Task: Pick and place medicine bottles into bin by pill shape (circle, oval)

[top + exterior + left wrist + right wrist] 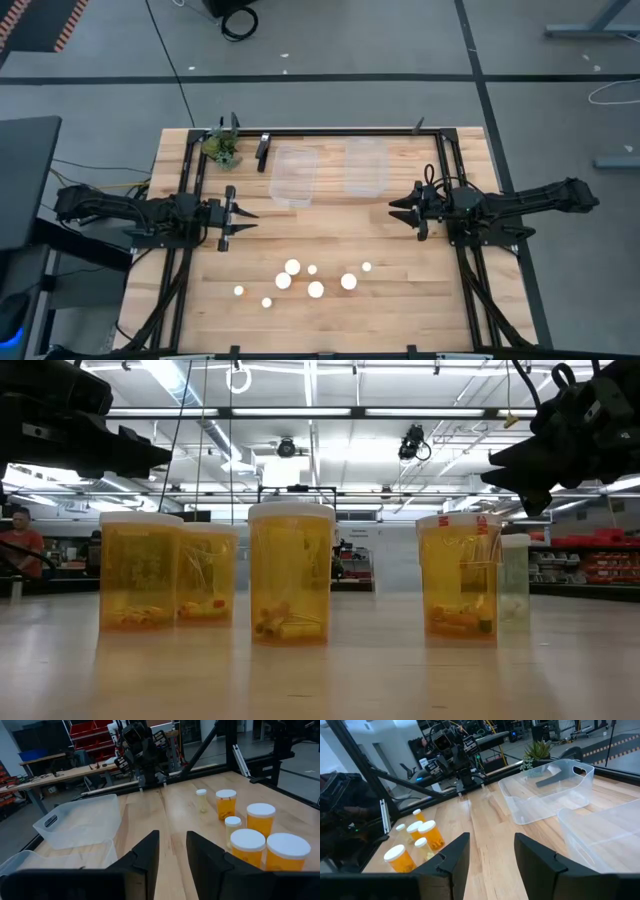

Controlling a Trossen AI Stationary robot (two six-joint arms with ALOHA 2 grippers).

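Eight medicine bottles with white caps stand upright on the wooden table near its front edge, in a loose cluster (305,282). The larger ones have orange bodies (291,572) and all but one of the smaller ones are pale (514,575). They also show in the left wrist view (250,832) and the right wrist view (417,840). My left gripper (245,220) is open and empty above the table's left middle, pointing right. My right gripper (397,212) is open and empty above the right middle, pointing left. Both grippers are well above and behind the bottles.
Two clear plastic bins (294,175) (365,165) sit side by side at the table's far middle, between the grippers and the far edge. A small potted plant (222,148) and a dark object (263,150) stand at the far left. A black frame (440,160) borders the table.
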